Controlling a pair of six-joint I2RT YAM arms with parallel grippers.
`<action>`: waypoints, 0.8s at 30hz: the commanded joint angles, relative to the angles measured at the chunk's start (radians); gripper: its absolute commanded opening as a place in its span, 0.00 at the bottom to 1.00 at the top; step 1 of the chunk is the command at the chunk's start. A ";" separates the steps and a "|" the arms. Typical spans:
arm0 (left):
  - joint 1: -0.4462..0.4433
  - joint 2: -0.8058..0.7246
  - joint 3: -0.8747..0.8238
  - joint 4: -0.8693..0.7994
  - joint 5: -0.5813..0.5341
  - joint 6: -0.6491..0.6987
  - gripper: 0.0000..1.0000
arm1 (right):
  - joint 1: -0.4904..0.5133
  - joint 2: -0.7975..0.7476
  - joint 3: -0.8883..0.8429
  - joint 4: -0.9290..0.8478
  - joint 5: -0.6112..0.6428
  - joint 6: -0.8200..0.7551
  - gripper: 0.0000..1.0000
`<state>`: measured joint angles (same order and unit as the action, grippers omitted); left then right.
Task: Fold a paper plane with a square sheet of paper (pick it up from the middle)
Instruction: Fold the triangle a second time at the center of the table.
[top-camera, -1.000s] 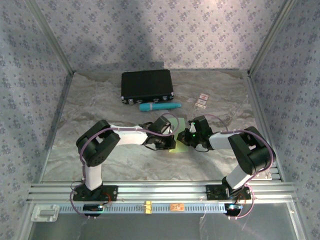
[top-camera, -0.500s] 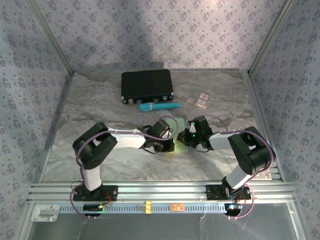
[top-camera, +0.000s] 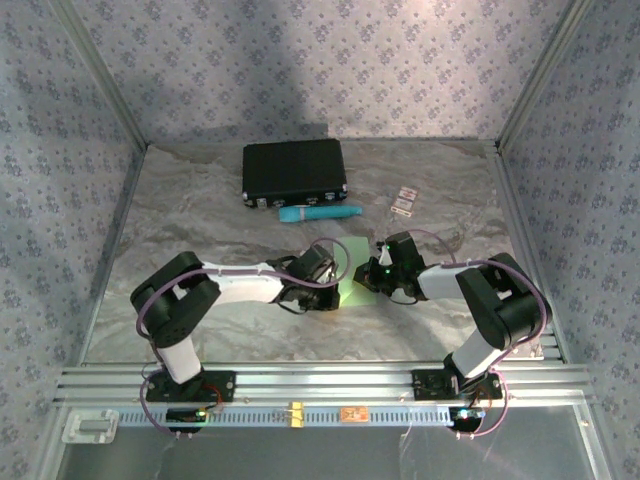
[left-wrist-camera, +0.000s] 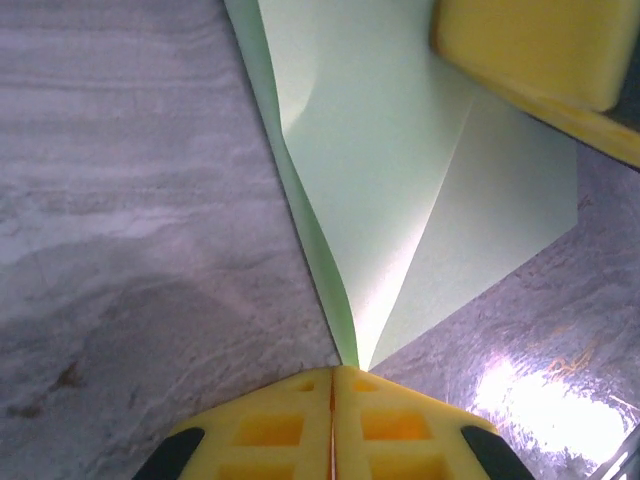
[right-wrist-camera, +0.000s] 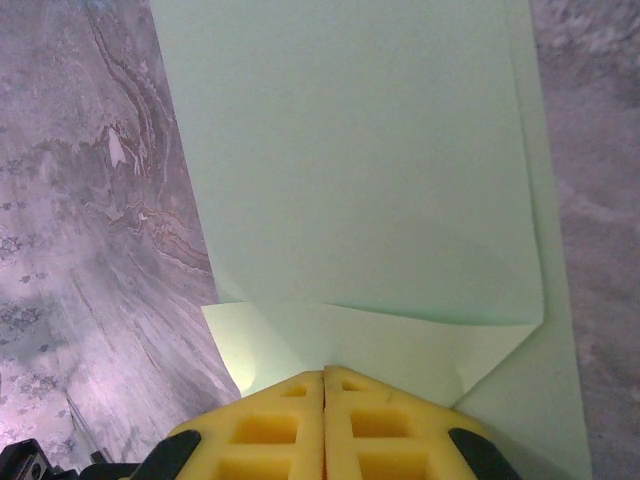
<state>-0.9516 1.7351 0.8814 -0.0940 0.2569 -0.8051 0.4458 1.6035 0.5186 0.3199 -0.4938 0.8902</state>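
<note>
Left gripper (left-wrist-camera: 332, 372) is pressed together, pinching a creased corner of the pale green paper sheet (left-wrist-camera: 400, 170). Right gripper (right-wrist-camera: 324, 376) is shut and pressing down on the folded sheet. Sheet sits partly folded at the centre of the table (top-camera: 200, 215), between both grippers.

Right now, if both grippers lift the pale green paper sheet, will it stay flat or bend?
It will probably sag: the pale green paper sheet arches in a soft ridge where the left gripper pinches it. It looks thin and light, so a push would likely buckle it. Its fold at the right gripper may stiffen that edge slightly.
</note>
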 joint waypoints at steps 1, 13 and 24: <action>-0.006 -0.059 -0.001 -0.020 -0.014 0.019 0.09 | -0.006 0.018 -0.031 -0.076 0.042 -0.015 0.08; -0.006 0.029 0.110 0.044 0.062 0.008 0.09 | -0.006 0.007 -0.032 -0.082 0.046 -0.014 0.08; -0.006 0.075 -0.008 0.081 0.038 -0.048 0.08 | -0.007 0.002 -0.041 -0.081 0.050 -0.017 0.08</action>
<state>-0.9501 1.8015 0.9176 -0.0174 0.2913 -0.8288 0.4450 1.5978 0.5121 0.3218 -0.4927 0.8902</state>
